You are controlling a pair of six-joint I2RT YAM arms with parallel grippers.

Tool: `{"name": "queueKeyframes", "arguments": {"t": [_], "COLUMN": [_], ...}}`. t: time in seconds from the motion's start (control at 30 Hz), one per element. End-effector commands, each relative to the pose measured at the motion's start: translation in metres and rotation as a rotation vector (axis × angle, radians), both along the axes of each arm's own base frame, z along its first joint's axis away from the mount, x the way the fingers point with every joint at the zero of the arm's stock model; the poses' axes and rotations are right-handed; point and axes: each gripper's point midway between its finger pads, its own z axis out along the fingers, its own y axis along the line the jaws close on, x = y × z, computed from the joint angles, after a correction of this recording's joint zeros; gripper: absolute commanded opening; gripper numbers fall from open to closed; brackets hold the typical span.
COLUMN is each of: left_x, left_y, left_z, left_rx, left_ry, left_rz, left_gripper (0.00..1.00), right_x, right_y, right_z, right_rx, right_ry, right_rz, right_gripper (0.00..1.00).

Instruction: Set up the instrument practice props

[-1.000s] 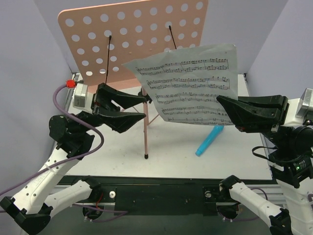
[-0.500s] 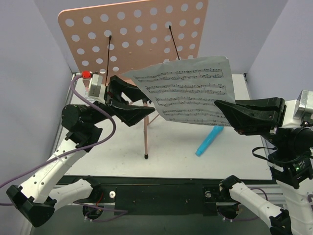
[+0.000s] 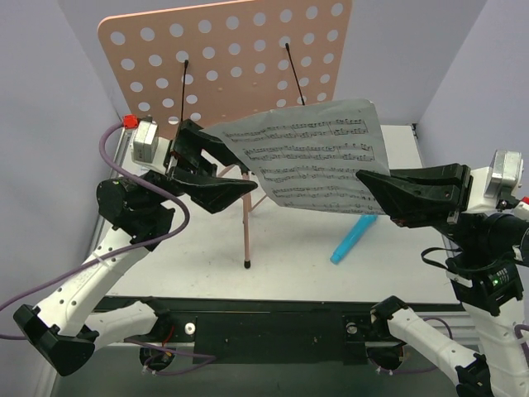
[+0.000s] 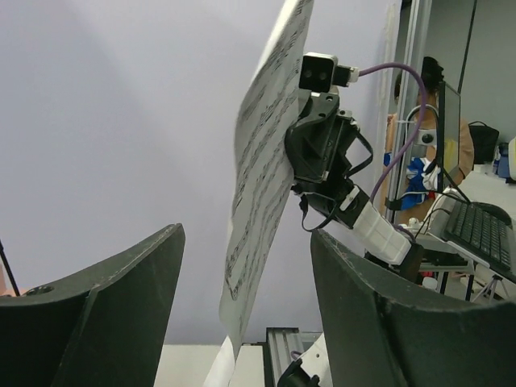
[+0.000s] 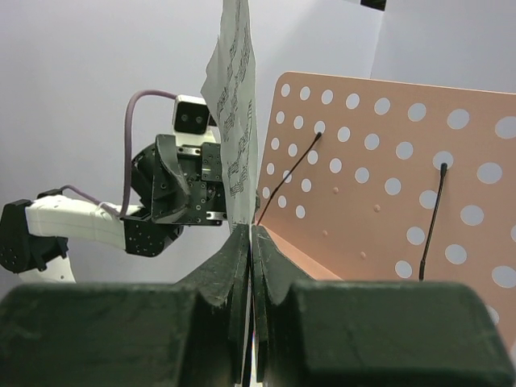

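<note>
Fingers (image 5: pixel 228 268) of the right gripper (image 3: pixel 364 179) pinched the sheet-music page (image 3: pixel 318 153) by one edge — the left gripper (image 3: pixel 249 176) gaped wide at the opposite edge.

Overhead plus opposed wrist close-ups; shared page (image 3: pixel 310 157)

The left arm (image 3: pixel 91 277) and right arm (image 3: pixel 488 331) have white shells and black joints. The left pincer (image 3: pixel 248 179) and right pincer (image 3: pixel 369 186) are black, with broad curved fingers (image 3: pixel 215 194). A purple cable (image 3: pixel 102 149) ends in a red plug (image 3: pixel 128 121).
</note>
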Motion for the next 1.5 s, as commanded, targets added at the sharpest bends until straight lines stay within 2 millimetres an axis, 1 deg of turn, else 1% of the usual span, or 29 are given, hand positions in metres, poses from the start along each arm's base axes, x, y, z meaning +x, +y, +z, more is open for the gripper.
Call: {"name": "queueKeyframes", "arguments": {"t": [0.0,0.17,0.3,0.37,0.43,0.6,0.73,0.77,0.8,0.83,0.87,0.9,0.93,0.97,1.0,1.03,1.07,1.1,1.13,1.17,1.2,1.23,1.27,1.3,1.33,1.37,1.4,1.43,1.47], "left_x": [-0.025,-0.021,-0.017,-0.018,-0.017,-0.017,-0.019,-0.02,-0.022,-0.021,-0.023,-0.022,-0.021,-0.02,-0.016,-0.004,-0.007,0.009,0.011,0.025,0.027,0.047,0.047,0.066,0.065,0.077,0.075,0.082,0.078], "left_y": [0.011,0.004,0.0,0.0,-0.001,-0.006,-0.008,-0.009,-0.008,-0.008,-0.007,-0.008,-0.007,-0.008,-0.008,-0.014,-0.009,-0.015,-0.012,-0.014,-0.009,-0.015,-0.007,-0.012,-0.005,-0.008,-0.002,-0.003,0.003], "left_z": [0.024,0.024,0.027,0.03,0.032,0.035,0.036,0.036,0.036,0.036,0.037,0.037,0.037,0.038,0.039,0.033,0.043,0.034,0.045,0.039,0.053,0.039,0.057,0.042,0.056,0.045,0.057,0.05,0.06], "left_rx": [-0.061,-0.069,-0.078,-0.093,-0.101,-0.11,-0.112,-0.113,-0.115,-0.116,-0.112,-0.108,-0.099,-0.095,-0.074,-0.031,-0.037,0.022,0.028,0.078,0.072,0.138,0.124,0.193,0.189,0.241,0.236,0.27,0.264], "left_ry": [-0.083,-0.071,-0.069,-0.073,-0.073,-0.079,-0.084,-0.082,-0.086,-0.086,-0.085,-0.09,-0.086,-0.103,-0.086,-0.069,-0.09,-0.068,-0.115,-0.055,-0.102,-0.035,-0.074,-0.015,-0.037,0.009,-0.018,0.007,-0.021], "left_rz": [-0.042,-0.054,-0.061,-0.066,-0.07,-0.096,-0.112,-0.114,-0.118,-0.117,-0.114,-0.104,-0.091,-0.068,-0.046,0.001,0.03,0.095,0.154,0.205,0.263,0.311,0.365,0.406,0.443,0.469,0.493,0.514,0.536], "left_gripper": [0.74,0.73,0.66,0.54,0.46,0.39,0.26,0.17,0.13,0.02,0.0,0.0,0.0,0.0,0.0,0.0,0.0,0.0,0.0,0.0,0.0,0.0,0.0,0.0,0.0,0.0,0.0,0.0,0.0], "right_x": [-0.008,-0.005,-0.005,-0.003,-0.003,-0.002,0.002,0.003,0.004,0.007,0.009,0.012,0.015,0.02,0.023,0.024,0.032,0.035,0.041,0.049,0.054,0.064,0.068,0.077,0.081,0.086,0.091,0.093,0.098], "right_y": [-0.007,-0.003,-0.002,-0.001,-0.001,-0.002,-0.001,-0.002,-0.003,-0.003,-0.006,-0.007,-0.01,-0.011,-0.016,-0.018,-0.024,-0.028,-0.039,-0.042,-0.05,-0.056,-0.059,-0.062,-0.063,-0.063,-0.061,-0.059,-0.056], "right_z": [0.017,0.019,0.019,0.018,0.017,0.013,0.01,0.01,0.01,0.009,0.011,0.01,0.012,0.007,0.01,0.008,0.006,0.002,0.003,-0.004,-0.006,-0.013,-0.016,-0.024,-0.027,-0.033,-0.037,-0.039,-0.041], "right_rx": [0.071,0.091,0.099,0.095,0.092,0.09,0.088,0.09,0.097,0.095,0.105,0.104,0.114,0.101,0.098,0.088,0.089,0.085,0.103,0.09,0.093,0.087,0.073,0.056,0.042,0.029,0.018,0.013,0.004], "right_ry": [-0.062,-0.048,-0.042,-0.036,-0.035,-0.029,-0.021,-0.015,-0.008,0.003,0.006,0.023,0.027,0.05,0.033,0.039,0.037,0.051,0.05,0.062,0.06,0.087,0.084,0.11,0.113,0.127,0.137,0.141,0.148], "right_rz": [0.001,0.028,0.042,0.04,0.04,0.034,0.023,0.02,0.009,0.0,-0.02,-0.031,-0.061,-0.084,-0.128,-0.152,-0.216,-0.243,-0.32,-0.362,-0.421,-0.475,-0.509,-0.551,-0.57,-0.586,-0.586,-0.587,-0.585], "right_gripper": [0.0,0.0,0.0,0.0,0.0,0.0,0.0,0.0,0.0,0.0,0.0,0.04,0.14,0.33,0.38,0.46,0.49,0.53,0.55,0.56,0.56,0.56,0.56,0.56,0.56,0.56,0.54,0.54,0.53]}}
